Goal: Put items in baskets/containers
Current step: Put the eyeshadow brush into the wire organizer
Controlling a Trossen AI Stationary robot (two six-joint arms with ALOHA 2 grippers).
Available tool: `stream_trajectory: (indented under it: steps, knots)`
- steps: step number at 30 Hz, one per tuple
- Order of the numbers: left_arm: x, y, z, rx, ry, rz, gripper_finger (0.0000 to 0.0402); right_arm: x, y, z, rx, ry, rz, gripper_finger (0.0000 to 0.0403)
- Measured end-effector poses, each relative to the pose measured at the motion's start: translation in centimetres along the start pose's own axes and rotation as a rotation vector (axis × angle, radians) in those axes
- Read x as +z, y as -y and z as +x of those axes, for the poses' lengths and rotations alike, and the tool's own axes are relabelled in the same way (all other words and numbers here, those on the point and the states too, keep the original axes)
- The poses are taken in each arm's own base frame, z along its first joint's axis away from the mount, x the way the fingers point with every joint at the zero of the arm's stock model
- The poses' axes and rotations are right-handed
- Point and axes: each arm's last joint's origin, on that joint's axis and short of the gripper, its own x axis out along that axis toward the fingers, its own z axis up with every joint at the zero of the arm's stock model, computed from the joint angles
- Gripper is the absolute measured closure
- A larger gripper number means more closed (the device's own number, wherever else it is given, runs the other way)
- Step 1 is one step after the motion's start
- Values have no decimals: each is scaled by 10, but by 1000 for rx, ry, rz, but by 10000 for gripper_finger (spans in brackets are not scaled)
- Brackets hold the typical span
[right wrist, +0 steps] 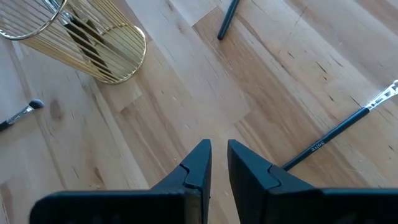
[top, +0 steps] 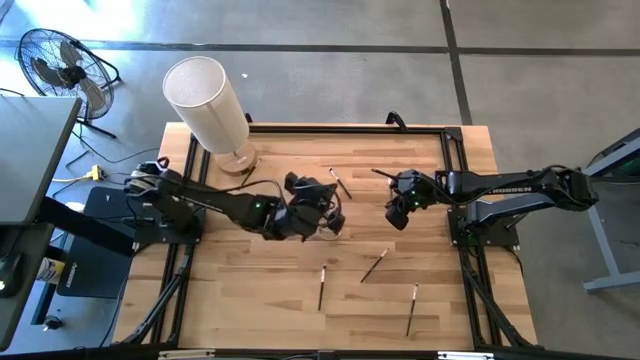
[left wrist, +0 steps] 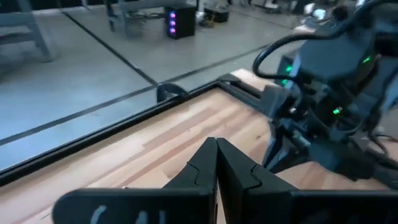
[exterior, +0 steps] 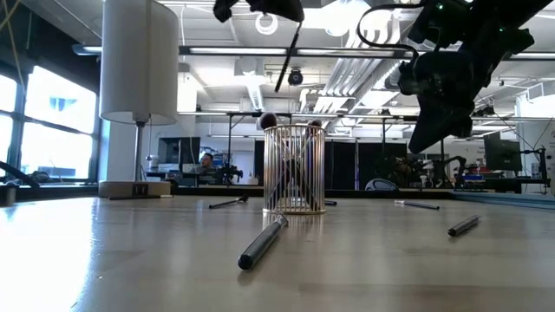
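Observation:
A gold wire cup (exterior: 294,169) stands upright at the table's middle with dark brushes inside it; the right wrist view shows the cup (right wrist: 81,43) too. Above it hangs one dark makeup brush (exterior: 288,56), held by my left gripper (exterior: 260,9), which is shut (left wrist: 216,163). Loose brushes lie flat on the wood (top: 322,288), (top: 374,265), (top: 412,308), (top: 340,183). My right gripper (top: 396,217) hovers to the cup's right, its fingers (right wrist: 219,152) a narrow gap apart with nothing between them, above a brush (right wrist: 339,134). My left gripper is shut on the brush's upper end (exterior: 297,26), at the low view's top edge. The brush hangs slanting below the fingers, lifted clear, its lower end above the cup's rim. The left wrist view does not show the brush between the fingers.
A tall white cylinder (top: 210,105) on a wooden foot stands at the table's far left. Black rails (top: 450,150) frame the tabletop. In the low view a brush (exterior: 263,243) lies in front of the cup, and another (exterior: 463,226) to its right.

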Motion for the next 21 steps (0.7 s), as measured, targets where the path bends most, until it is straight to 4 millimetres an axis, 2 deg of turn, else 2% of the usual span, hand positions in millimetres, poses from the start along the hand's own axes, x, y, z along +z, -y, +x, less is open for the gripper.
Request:
stream_trajectory:
  steps: [7, 17, 21]
  knots:
    - [-29, 12, 31, -33, -58, 31, 401, 0, 0, 0, 2, -3, -4, 361]
    - [-65, 24, 50, -46, -112, 42, 401, -1, -1, 0, 25, -18, -4, 361]
    - [-69, 23, 52, -34, -125, -13, 395, -1, -1, 0, 33, -22, -4, 362]
